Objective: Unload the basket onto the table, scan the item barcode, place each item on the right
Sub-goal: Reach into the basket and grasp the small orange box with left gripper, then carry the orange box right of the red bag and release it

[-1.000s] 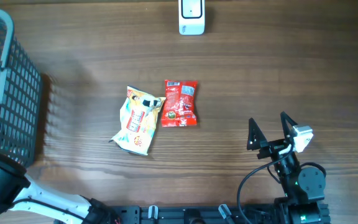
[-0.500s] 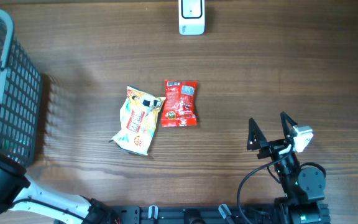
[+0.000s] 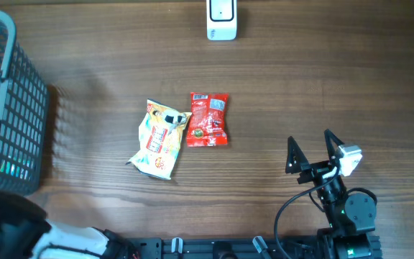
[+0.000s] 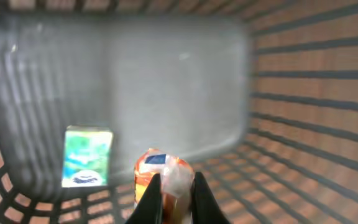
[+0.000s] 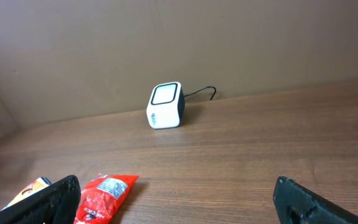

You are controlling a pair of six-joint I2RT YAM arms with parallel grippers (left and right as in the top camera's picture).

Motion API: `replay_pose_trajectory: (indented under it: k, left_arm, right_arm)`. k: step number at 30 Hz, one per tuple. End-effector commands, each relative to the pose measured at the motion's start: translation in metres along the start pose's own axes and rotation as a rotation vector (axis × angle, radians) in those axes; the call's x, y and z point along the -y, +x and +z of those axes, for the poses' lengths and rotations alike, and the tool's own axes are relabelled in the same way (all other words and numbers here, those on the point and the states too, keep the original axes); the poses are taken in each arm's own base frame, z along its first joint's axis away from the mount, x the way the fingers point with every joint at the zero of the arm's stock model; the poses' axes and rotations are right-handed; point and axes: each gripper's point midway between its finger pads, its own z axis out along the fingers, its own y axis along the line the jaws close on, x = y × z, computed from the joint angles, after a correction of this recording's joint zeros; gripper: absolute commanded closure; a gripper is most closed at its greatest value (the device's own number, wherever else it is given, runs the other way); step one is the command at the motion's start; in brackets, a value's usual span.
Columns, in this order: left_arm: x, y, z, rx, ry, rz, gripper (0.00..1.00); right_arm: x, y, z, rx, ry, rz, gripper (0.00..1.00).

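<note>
Pinching orange-and-white packet (image 4: 164, 164), blue patch on top, left pincer (image 4: 174, 185)

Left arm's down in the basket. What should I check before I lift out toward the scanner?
1. Left tool shut on the orange packet: ok.
2. Packet out of the basket: not ok, it is inside.
3. Green carton apart from the grip: ok.
4. Barcode side known: cannot tell.
5. Scanner unobstructed: ok.
6. Right tool open, off to the side: ok.
</note>
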Motion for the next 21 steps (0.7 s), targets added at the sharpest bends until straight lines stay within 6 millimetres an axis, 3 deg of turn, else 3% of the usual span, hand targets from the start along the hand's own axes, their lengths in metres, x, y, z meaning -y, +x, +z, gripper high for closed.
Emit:
replay_pose_trajectory:
  k: [1,3,6,9,11,13,16,17,21]
  left_arm:
    - [0.033,0.002,-0.07,0.114,0.183,0.04,0.96]
    - [0.048,0.014,-0.092,0.099,0.285,0.021,0.96]
    - [0.081,0.049,-0.118,-0.007,0.461,0.074,0.96]
    - [0.107,0.099,-0.132,-0.141,0.554,0.162,0.96]
    - [0.124,0.14,-0.131,-0.22,0.565,0.295,0.96]
    - [0.14,0.19,-0.124,-0.313,0.575,0.446,0.96]
    - [0.147,0.263,-0.105,-0.425,0.522,0.602,0.96]
    - [0.143,0.311,-0.085,-0.452,0.454,0.731,0.96]
    - [0.123,0.41,-0.046,-0.517,0.391,0.948,0.96]
  right_arm:
    - [0.002,-0.002,0.0,0.011,0.01,-0.018,0.0]
    - [0.002,-0.002,0.0,0.011,0.01,-0.018,0.0]
    - [0.002,-0.002,0.0,0.011,0.011,-0.018,0.0]
    - [0.002,-0.002,0.0,0.011,0.01,-0.018,0.0]
    - [0.002,-0.002,0.0,0.011,0.011,-0.018,0.0]
    - [0.002,-0.002,0.0,0.011,0.01,-0.018,0.0]
    - [0.002,-0.002,0.0,0.011,0.011,-0.018,0.0]
    - [0.002,-0.002,0.0,0.011,0.011,-0.018,0.0]
    - [0.002,-0.002,0.0,0.011,0.011,-0.018,0.0]
